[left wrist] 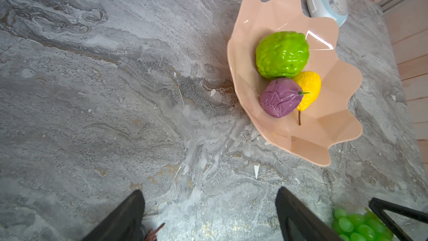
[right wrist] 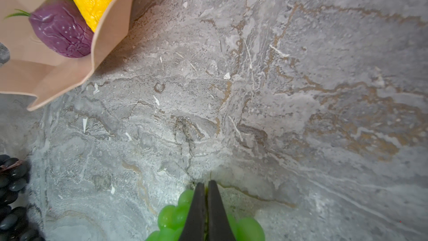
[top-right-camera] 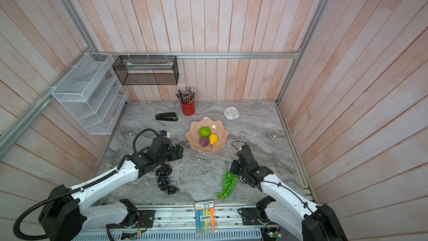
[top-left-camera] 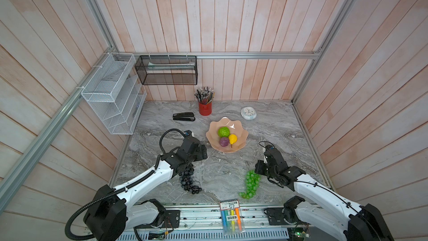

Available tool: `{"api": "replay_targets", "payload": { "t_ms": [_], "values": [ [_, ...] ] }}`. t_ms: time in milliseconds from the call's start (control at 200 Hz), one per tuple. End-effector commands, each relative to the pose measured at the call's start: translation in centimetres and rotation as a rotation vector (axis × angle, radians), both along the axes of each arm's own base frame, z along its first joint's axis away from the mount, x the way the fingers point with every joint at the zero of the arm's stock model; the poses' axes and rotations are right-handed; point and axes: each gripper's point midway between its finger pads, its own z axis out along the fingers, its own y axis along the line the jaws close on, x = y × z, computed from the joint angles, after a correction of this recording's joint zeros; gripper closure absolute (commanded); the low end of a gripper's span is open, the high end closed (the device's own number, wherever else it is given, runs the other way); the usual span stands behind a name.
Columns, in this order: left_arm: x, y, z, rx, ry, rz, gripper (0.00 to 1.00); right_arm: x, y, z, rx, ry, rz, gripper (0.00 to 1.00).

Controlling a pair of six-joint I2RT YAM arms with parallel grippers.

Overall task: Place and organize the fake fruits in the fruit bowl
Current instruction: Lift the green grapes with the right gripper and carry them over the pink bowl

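Note:
The salmon-pink fruit bowl holds the bumpy lime-green ball, the small purple fruit and the yellow pear-like fruit. On the marble, the dark grape bunch lies front left and the translucent green grape bunch front right. My left gripper hovers open over the dark bunch's top end, with only a brown stem tip showing by one finger. My right gripper is shut on the top of the green grape bunch, with grapes bulging on both sides of its fingers.
A red pencil cup, a black stapler and a small white clock stand behind the bowl. A packet of coloured markers lies on the front rail. White and black mesh racks hang on the left and back walls.

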Motion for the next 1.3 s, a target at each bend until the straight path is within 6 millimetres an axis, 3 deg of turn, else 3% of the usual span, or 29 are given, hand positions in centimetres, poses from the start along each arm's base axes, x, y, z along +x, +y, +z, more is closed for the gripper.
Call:
{"api": "replay_targets", "payload": {
  "t_ms": [0,335,680,965,1165,1295],
  "values": [
    [0.2,-0.4,0.2,-0.013,-0.003,0.002,0.09,0.8,0.3,1.9,0.007,-0.048,0.012,1.0],
    [0.1,-0.2,0.5,-0.006,-0.006,0.003,0.1,1.5,1.1,6.3,0.014,-0.129,0.044,1.0],
    [-0.1,-0.1,0.3,-0.008,-0.005,0.005,0.1,4.4,3.6,16.2,-0.017,-0.277,0.158,1.0],
    [-0.3,0.3,0.3,-0.008,-0.01,0.02,0.1,8.3,8.8,22.5,0.033,-0.403,0.293,1.0],
    [-0.4,0.5,0.4,-0.009,-0.01,0.029,0.1,10.3,13.7,24.0,0.098,-0.457,0.378,1.0],
    [-0.5,0.3,0.6,-0.031,-0.012,0.025,0.1,10.7,17.2,23.5,0.141,-0.456,0.433,1.0]
  ]
}}
